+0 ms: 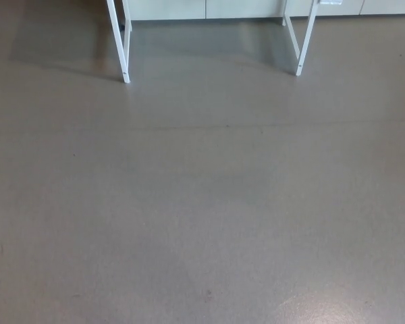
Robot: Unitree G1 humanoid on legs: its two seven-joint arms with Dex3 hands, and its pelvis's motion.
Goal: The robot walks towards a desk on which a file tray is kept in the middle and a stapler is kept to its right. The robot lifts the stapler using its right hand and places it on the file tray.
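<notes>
Only the lower parts of the desk show, at the top of the head view: a white left leg (119, 42) and a white right leg (306, 38). The desk top, the file tray and the stapler are out of the picture. Neither of my hands nor any part of my arms appears.
Grey floor (202, 202) fills nearly the whole view between me and the desk legs. A pale wall base or cabinet front (209, 8) runs along the top edge behind the legs. A thin seam (223, 126) crosses the floor.
</notes>
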